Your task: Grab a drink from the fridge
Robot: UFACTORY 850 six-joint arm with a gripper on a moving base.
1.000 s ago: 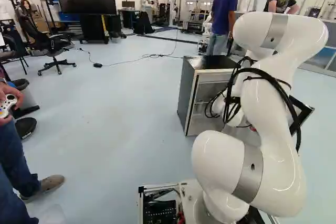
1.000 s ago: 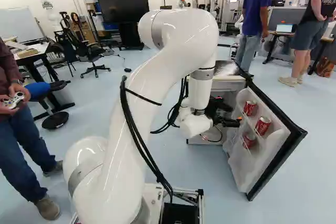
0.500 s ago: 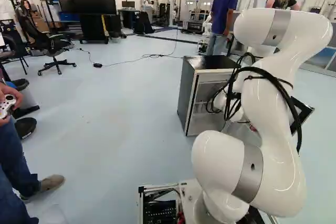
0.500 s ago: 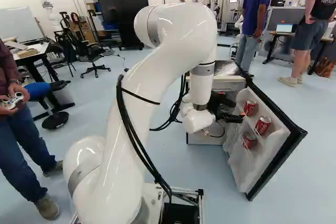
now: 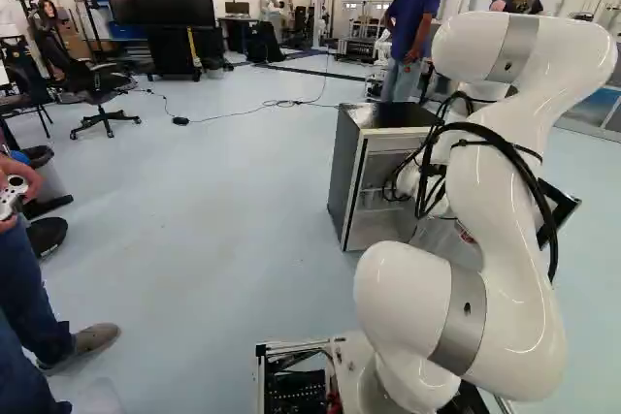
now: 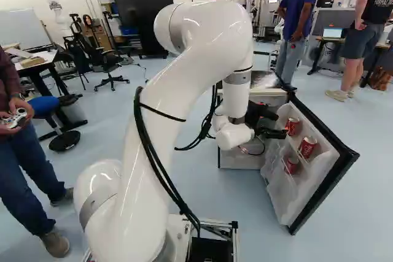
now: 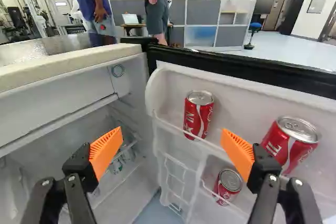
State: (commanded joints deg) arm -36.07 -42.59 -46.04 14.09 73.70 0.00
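Tool (image 7: 172, 135) released, empty; misaligned advance could drive a finger into door shelf (image 7: 176, 128) ahead, toppling can (image 7: 198, 115)

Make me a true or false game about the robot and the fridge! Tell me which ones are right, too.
1. The fridge has its door open. True.

2. The gripper is holding a can. False: it is open, with no can gripped.

3. There are three red cans in the door. True.

4. All the cans sit at the same height. False: one sits lower than the other two.

5. The gripper's finger pads are orange. True.

6. The cans are blue. False: they are red.
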